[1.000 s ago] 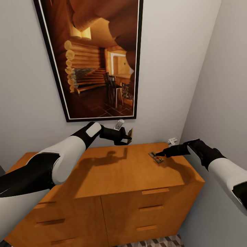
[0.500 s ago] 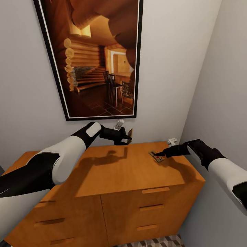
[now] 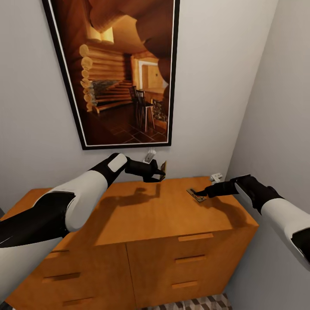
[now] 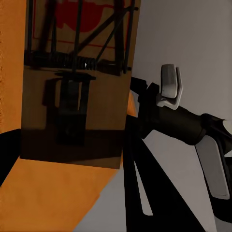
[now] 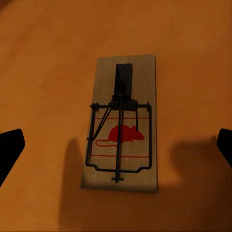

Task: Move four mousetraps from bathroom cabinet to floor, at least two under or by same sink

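The orange-brown cabinet stands against the wall below me. My left gripper is shut on a brown mousetrap and holds it on edge above the cabinet's back; in the left wrist view this mousetrap looms close. A second brown mousetrap with a red mouse print lies flat on the cabinet top at the right. My right gripper hovers open just over it, one fingertip on each side. A pale part of my right arm shows near the back right corner.
A large framed picture hangs on the wall above the cabinet. A side wall closes in at the right. A pale part of my left arm sits behind my left gripper. A strip of cube-pattern floor tiles shows below the drawers.
The whole view has shifted slightly. My right gripper now covers more of the flat mousetrap, hiding its red print in the head view. The left gripper still holds its trap in place.
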{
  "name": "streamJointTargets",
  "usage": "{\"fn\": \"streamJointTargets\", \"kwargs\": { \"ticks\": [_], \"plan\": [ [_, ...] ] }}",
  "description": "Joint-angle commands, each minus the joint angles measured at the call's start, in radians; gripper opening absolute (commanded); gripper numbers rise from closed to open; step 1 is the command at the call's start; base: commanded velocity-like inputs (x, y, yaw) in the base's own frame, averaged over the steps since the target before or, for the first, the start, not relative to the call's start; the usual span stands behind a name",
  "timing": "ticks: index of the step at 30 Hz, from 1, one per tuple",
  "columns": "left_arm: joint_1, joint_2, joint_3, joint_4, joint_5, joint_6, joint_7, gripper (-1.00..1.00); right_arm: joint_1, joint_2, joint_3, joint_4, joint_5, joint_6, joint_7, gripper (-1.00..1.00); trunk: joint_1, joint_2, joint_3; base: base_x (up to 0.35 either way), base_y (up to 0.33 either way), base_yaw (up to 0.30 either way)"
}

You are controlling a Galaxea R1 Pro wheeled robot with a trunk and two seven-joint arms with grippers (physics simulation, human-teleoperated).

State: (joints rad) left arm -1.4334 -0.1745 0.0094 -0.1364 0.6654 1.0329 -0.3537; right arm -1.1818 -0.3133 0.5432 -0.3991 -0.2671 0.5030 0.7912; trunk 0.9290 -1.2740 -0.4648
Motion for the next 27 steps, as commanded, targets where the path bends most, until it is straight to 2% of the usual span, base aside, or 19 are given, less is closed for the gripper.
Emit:
{"fn": "streamJointTargets", "kwargs": {
  "ticks": [1, 27],
  "plan": [
    [-0.001, 0.000, 0.001, 0.000, -0.012, 0.001, -0.011, -1.00, -0.001, -0.001, 0.006, -0.002, -0.011, 0.008, -0.002, 1.00, 0.004, -0.008, -0.004, 0.000, 0.000, 0.000],
    [-0.001, 0.000, 0.001, 0.000, -0.012, 0.001, -0.011, -1.00, -0.001, 0.001, 0.009, -0.001, -0.009, 0.009, -0.006, 1.00, 0.104, -0.190, -0.086, 0.000, 0.000, 0.000]
  ]
}}
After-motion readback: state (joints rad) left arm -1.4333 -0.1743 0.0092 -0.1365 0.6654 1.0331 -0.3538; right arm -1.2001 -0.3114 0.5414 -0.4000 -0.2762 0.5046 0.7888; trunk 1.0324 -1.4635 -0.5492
